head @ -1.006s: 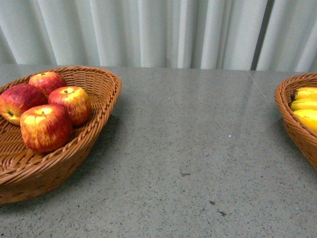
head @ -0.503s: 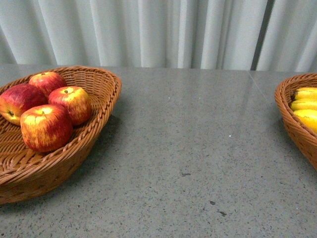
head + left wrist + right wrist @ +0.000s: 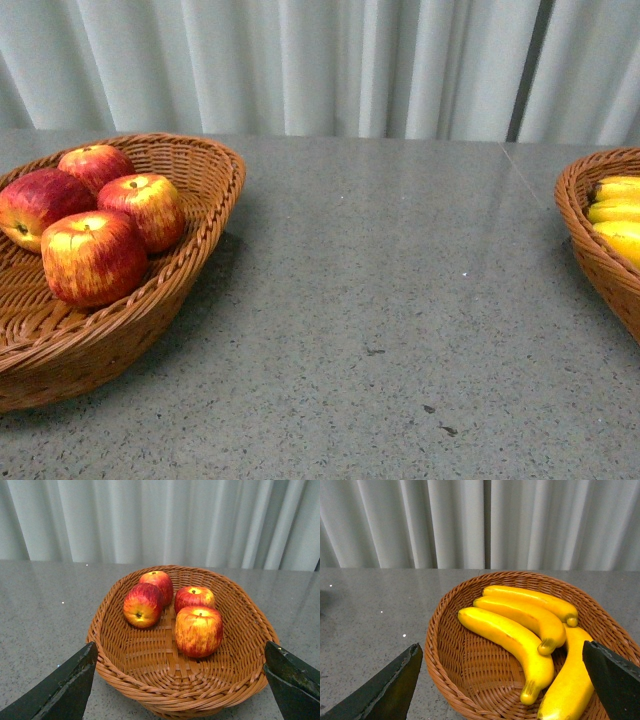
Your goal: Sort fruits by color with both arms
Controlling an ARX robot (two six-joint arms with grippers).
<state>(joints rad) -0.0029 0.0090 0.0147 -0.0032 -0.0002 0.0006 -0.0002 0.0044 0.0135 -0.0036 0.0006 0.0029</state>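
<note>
Several red apples (image 3: 92, 256) streaked with yellow lie in a wicker basket (image 3: 205, 235) at the left of the front view; they also show in the left wrist view (image 3: 199, 631). Several yellow bananas (image 3: 617, 212) lie in a second wicker basket (image 3: 585, 245) at the right edge, and show in the right wrist view (image 3: 507, 634). My left gripper (image 3: 180, 680) is open and empty, fingers (image 3: 65, 687) wide apart before the apple basket (image 3: 120, 672). My right gripper (image 3: 502, 680) is open and empty before the banana basket (image 3: 445, 675). Neither arm shows in the front view.
The grey speckled tabletop (image 3: 400, 300) lies between the two baskets. A pale pleated curtain (image 3: 320, 65) hangs behind the table's far edge.
</note>
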